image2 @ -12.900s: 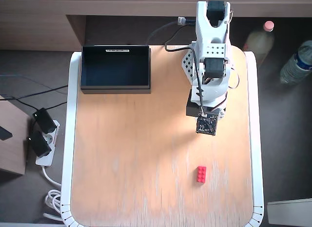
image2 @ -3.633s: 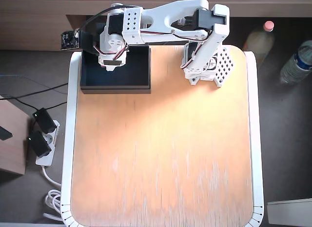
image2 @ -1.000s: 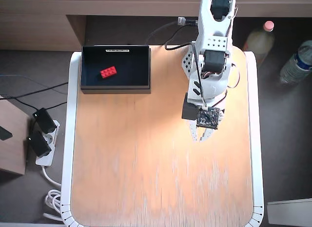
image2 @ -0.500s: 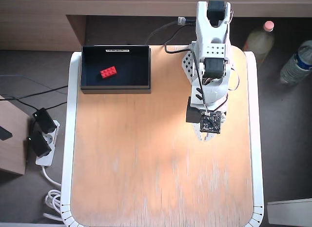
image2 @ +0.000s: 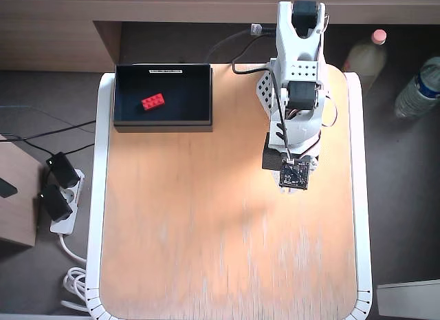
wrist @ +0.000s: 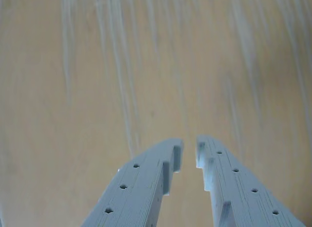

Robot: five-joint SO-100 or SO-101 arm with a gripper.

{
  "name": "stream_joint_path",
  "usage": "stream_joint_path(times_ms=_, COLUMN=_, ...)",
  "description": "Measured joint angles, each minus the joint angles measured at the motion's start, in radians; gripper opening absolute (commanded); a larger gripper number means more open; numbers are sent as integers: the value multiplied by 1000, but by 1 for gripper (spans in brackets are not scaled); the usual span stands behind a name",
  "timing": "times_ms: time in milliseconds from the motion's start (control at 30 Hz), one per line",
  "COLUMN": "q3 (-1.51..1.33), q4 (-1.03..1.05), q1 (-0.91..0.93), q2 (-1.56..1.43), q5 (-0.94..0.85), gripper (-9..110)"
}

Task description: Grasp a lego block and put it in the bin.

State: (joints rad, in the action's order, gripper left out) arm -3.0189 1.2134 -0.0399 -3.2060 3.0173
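In the overhead view the red lego block (image2: 152, 101) lies inside the black bin (image2: 199, 93) at the table's back left, left of the bin's middle. My gripper (image2: 294, 177) hangs over the right half of the table, well to the right of the bin and apart from it. In the wrist view my gripper (wrist: 190, 144) has its two pale blue fingers almost together, with only a narrow gap. It holds nothing, and bare wood shows below it. The block and the bin are out of the wrist view.
The wooden table (image2: 206, 251) has a white rim. The arm's base (image2: 300, 31) stands at the back edge. Two bottles (image2: 419, 89) stand off the table at the right, and a power strip (image2: 58, 196) with cables lies on the floor at the left.
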Motion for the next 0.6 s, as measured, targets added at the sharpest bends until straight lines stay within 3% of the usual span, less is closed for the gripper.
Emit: stream_joint_path(times_ms=600, q3=-2, q4=97, q1=0, q2=0, q5=-37, gripper=0)
